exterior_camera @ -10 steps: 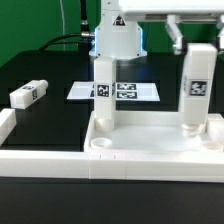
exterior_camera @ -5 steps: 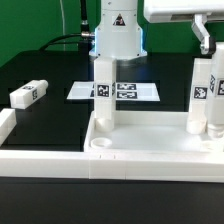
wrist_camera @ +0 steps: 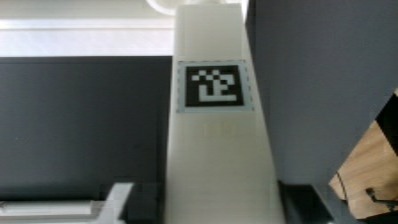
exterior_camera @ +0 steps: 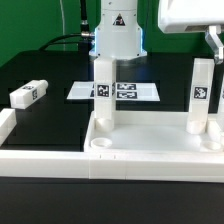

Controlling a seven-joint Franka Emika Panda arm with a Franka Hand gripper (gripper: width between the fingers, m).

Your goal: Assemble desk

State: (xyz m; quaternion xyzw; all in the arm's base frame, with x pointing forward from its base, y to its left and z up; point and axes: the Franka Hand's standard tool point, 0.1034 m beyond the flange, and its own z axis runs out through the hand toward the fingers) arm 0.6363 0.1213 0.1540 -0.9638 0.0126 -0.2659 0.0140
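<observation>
Gripping the right leg (exterior_camera: 200, 95) near its top: gripper (exterior_camera: 212, 48), part-closed on it. Leg stands upright at 3 o'clock on the desk top (exterior_camera: 150, 152).

white arm base (exterior_camera: 118, 40) w/ black triangle mark (exterior_camera: 118, 17) (blue glow beside), black cables (exterior_camera: 62, 40) behind

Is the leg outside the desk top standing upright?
No, that leg lies on its side on the table, apart from the top.

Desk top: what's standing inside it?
A leg and a second leg stand upright in the desk top, plus two empty round sockets. What lies under the legs is covered.
</observation>
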